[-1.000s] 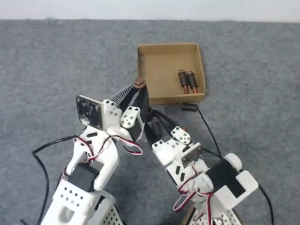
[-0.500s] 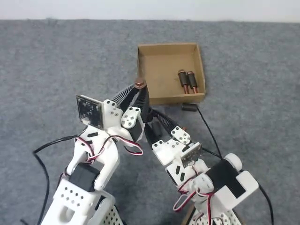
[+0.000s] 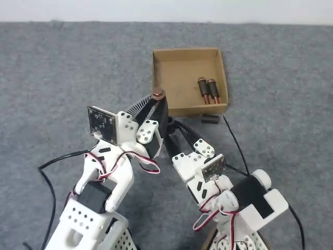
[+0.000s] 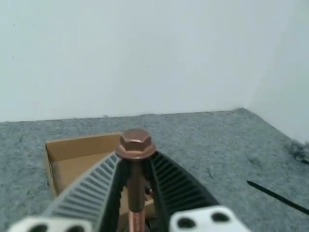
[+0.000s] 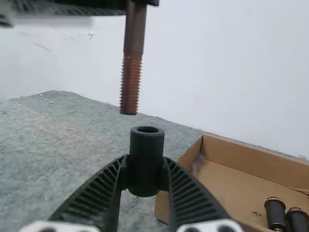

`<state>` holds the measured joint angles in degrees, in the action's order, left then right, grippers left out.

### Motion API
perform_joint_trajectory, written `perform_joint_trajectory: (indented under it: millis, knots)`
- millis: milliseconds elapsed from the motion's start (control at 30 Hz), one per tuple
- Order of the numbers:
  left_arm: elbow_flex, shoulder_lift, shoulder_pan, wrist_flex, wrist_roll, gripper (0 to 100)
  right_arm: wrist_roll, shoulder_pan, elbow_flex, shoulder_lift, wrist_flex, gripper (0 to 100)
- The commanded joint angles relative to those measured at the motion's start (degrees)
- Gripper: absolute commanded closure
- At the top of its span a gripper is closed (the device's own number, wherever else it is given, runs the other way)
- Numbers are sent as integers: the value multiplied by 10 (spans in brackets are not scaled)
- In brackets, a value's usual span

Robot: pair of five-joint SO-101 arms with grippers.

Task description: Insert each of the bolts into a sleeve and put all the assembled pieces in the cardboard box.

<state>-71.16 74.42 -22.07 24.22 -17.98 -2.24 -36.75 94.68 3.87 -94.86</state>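
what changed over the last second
Both arms shifted slightly: the left gripper, clamping the bolt, edged toward the right arm's side; the right gripper, clamping a sleeve below it, readjusted. The cardboard box, two assembled pieces and loose sleeve stayed put.

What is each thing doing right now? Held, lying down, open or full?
Bolt, held upright by the left gripper, not inserted yet.
Sleeve, held upright by the right gripper, hole empty.
Box, open, two finished pieces inside.
Spare sleeve, lying just outside the box.
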Motion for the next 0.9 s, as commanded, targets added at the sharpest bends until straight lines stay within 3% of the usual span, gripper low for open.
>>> perform_joint_trajectory:
  millis: [0,133,867]
  knots:
    - [2,10,-2,-25,-3,988,5,7,-11,-1,-2,992]
    - [-14,9,-3,-105,-3,988,5,7,-11,-1,-2,992]
    - [-57,9,-21,-108,-3,988,5,7,-11,-2,-2,992]
